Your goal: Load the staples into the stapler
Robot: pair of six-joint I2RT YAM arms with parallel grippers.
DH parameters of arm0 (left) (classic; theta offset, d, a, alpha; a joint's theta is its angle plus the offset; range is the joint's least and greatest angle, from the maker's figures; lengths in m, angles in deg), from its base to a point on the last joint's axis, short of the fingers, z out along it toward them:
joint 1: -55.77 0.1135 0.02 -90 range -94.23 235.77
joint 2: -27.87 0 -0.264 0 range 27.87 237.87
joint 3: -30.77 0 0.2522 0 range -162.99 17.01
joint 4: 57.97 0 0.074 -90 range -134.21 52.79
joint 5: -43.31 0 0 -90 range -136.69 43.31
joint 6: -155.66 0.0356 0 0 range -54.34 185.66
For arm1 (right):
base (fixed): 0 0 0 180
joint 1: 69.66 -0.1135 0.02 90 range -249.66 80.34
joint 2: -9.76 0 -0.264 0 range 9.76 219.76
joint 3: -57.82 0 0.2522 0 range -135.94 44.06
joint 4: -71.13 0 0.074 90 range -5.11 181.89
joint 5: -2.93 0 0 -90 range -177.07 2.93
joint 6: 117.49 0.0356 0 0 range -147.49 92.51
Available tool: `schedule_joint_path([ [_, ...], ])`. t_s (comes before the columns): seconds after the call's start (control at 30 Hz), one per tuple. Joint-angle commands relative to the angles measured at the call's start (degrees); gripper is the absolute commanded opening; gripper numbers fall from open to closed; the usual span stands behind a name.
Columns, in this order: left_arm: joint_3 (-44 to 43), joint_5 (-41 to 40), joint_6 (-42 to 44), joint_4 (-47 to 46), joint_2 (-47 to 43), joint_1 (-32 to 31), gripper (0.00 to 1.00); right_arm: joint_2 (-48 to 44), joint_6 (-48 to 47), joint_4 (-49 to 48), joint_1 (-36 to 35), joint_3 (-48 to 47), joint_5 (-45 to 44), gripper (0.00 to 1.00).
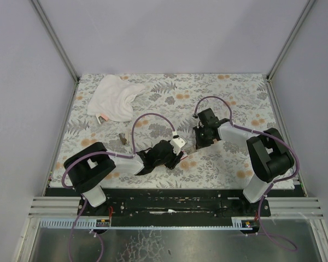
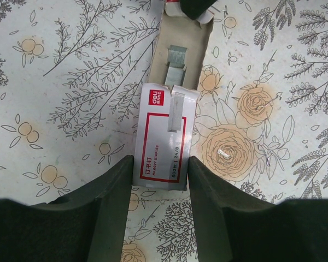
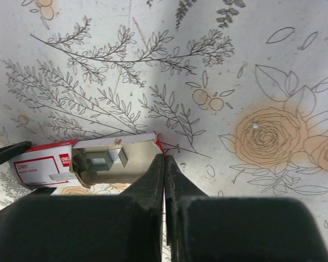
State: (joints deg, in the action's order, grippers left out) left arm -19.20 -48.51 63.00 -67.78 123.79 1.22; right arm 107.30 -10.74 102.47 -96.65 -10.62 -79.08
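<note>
The staples box lies on the floral table between my two grippers [image 1: 187, 161]. In the left wrist view its white, red-framed sleeve [image 2: 164, 136] sits between my left gripper's [image 2: 160, 164] fingers, which press on both sides of its near end. The inner tray [image 2: 183, 38] is slid out at the far end and silver staple strips [image 2: 176, 59] lie in it. My right gripper [image 3: 164, 158] is shut on the red end flap of the tray [image 3: 120, 166]. A small tan object [image 1: 121, 139], apparently the stapler, lies apart to the left of both grippers.
A crumpled white cloth [image 1: 116, 97] lies at the back left of the table. A few loose staple bits [image 2: 225, 153] lie on the table right of the box. Grey walls stand at the back and on both sides.
</note>
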Motion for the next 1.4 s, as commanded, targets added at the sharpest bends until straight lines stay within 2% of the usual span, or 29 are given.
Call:
schedule_joint_path([
  [0.0, 0.0, -2.0, 1.2, 0.6, 1.0, -0.3, 0.42, -2.0, -1.1, 1.1, 1.0, -0.5, -3.1, 0.0],
  [0.33, 0.6, -3.8, 0.5, -0.1, -0.3, -0.3, 0.44, -4.0, -0.2, 2.1, 3.3, 0.0, -5.6, 0.0],
  [0.47, 0.8, -4.8, -0.3, 0.0, -1.2, -0.3, 0.49, -4.8, -0.2, 2.4, 4.7, 0.1, -5.3, 0.02],
  [0.5, 0.8, -5.1, -0.8, 0.1, -1.7, -0.3, 0.54, -5.1, -0.3, 2.7, 5.0, 0.0, -5.0, 0.1],
  [0.53, 0.7, -5.6, -1.5, 0.4, -2.5, -0.3, 0.62, -5.7, -0.5, 2.9, 5.1, 0.0, -4.9, 0.21],
  [0.57, 0.5, -6.3, -2.2, 1.0, -4.0, -0.3, 0.7, -6.4, -0.6, 3.3, 5.2, 0.0, -4.8, 0.36],
  [0.63, -0.3, -8.1, -4.0, 2.7, -7.2, -0.3, 0.81, -8.3, -0.8, 3.9, 5.5, -0.1, -5.0, 0.56],
  [0.77, -2.8, -14.9, -8.5, 8.1, -15.9, -0.3, 0.92, -12.8, -1.5, 5.4, 6.3, -0.6, -5.1, 0.76],
  [0.83, -4.6, -21.2, -12.0, 12.8, -20.1, -0.2, 0.99, -15.4, -1.8, 5.7, 6.5, -0.7, -4.7, 0.83],
  [0.93, -9.7, -29.2, -21.7, 24.6, -23.2, 3.1, 1.0, -19.4, -2.3, 4.9, 6.6, -0.4, -2.4, 0.89],
  [1.03, -14.3, -24.4, -31.5, 37.3, -22.5, 14.8, 1.0, -23.2, -2.0, 2.2, 6.6, 1.0, 1.7, 0.94],
  [1.13, -15.4, -20.6, -34.8, 41.7, -19.5, 23.3, 1.0, -27.5, -1.0, -2.0, 6.7, 3.7, 5.3, 0.96],
  [1.37, -18.1, -19.9, -35.4, 43.9, -8.6, 30.0, 1.0, -33.9, -0.4, -7.9, 6.6, 8.2, 8.0, 0.98],
])
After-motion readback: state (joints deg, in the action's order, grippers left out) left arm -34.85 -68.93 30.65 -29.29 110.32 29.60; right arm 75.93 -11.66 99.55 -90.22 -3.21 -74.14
